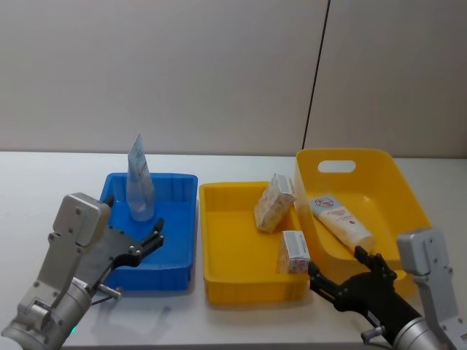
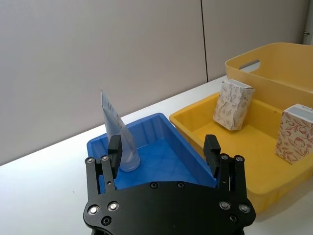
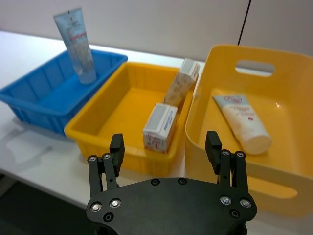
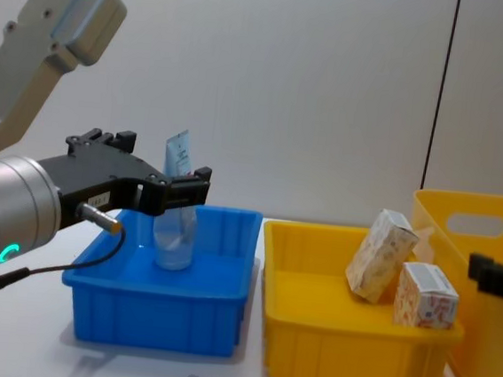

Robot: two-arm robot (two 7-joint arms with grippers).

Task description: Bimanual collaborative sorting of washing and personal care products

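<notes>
Squeeze tube [image 1: 139, 179], pale blue and clear, upright on its cap at the far end of the blue bin [image 1: 191, 244], left of scene. Left gripper [image 1: 157, 232] on the near side of it over the bin, fingers spread wide, holding nothing; tube closer to one finger than centred between the two, judging by the left wrist view. Right gripper [image 1: 336, 262] at the near right, likewise wide and empty, low by the near rims of the yellow tray [image 1: 248, 290] in the middle and the tall yellow bin [image 1: 408, 197] on the right. Two cream boxes in the tray: leaning box [image 1: 274, 203] tipped against the far right wall, standing box [image 1: 294, 251] in the near right corner, just beside the wall. White tube [image 1: 341, 221] with a red round logo flat on the floor of the tall bin.

Chief hazard on the left, by the look of it: tall, narrow, balanced on a small cap, so apt to topple if clipped by one finger ahead of the other, or to slip out of a squeeze on its soft, tapering body. On the right, scant room for a finger between standing box and tray wall; likely to catch the rim, shove the tray, or knock the leaning box flat. Light bins also liable to slide on the table [image 1: 182, 321] under any such nudge. Further risk of arm-on-arm crowding over the middle tray.
</notes>
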